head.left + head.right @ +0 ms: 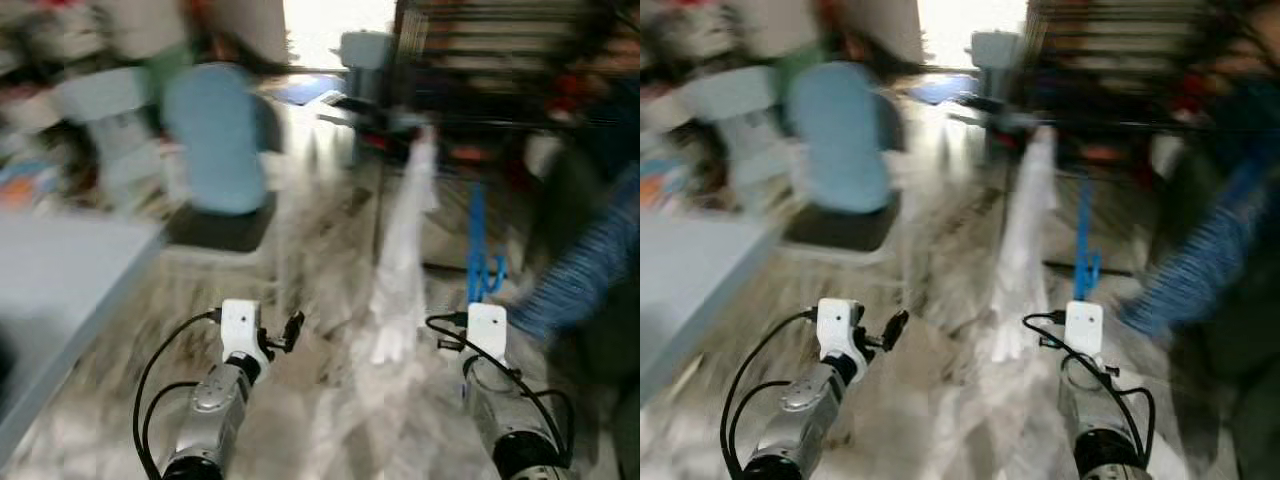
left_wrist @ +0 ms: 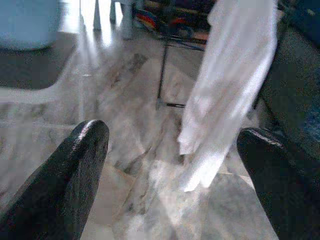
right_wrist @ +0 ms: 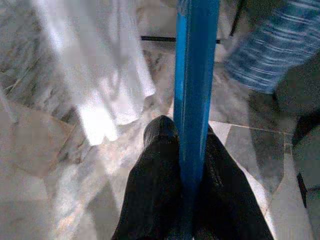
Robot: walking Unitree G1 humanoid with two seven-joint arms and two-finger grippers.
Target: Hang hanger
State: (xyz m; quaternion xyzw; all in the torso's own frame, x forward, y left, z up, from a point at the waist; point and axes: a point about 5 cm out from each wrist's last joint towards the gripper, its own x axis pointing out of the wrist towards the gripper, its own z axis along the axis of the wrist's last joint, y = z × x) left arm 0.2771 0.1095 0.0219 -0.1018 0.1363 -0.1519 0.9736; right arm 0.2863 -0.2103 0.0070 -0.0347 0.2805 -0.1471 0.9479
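The marble floor (image 1: pixel 320 250) spreads across the blurred head views, with a grey counter (image 1: pixel 60 290) at the robot's left and a pale blue chair (image 1: pixel 215 135) beyond it. Ahead stands a dark clothes rack (image 1: pixel 450 125), its rail running across the upper right. A white garment (image 1: pixel 405 260) hangs from that rail, its hem above the floor. To the right of it something blue and striped reaches into view.

The blue hanger (image 3: pixel 195 90) is not on the rail yet. The right claw (image 3: pixel 187 150) holds it, both black fingers closed against its flat blue bar, and it stands upright in front of the robot, between the white garment and the striped thing. In the head views its top seems to reach up toward the rail, though blur hides whether it touches.

The left claw (image 2: pixel 170 165) is spread wide and empty, pointing mostly forward, toward the garment's hem.

By my reading, the pickup is done; closing on the rack and hooking the hanger over the rail remain.
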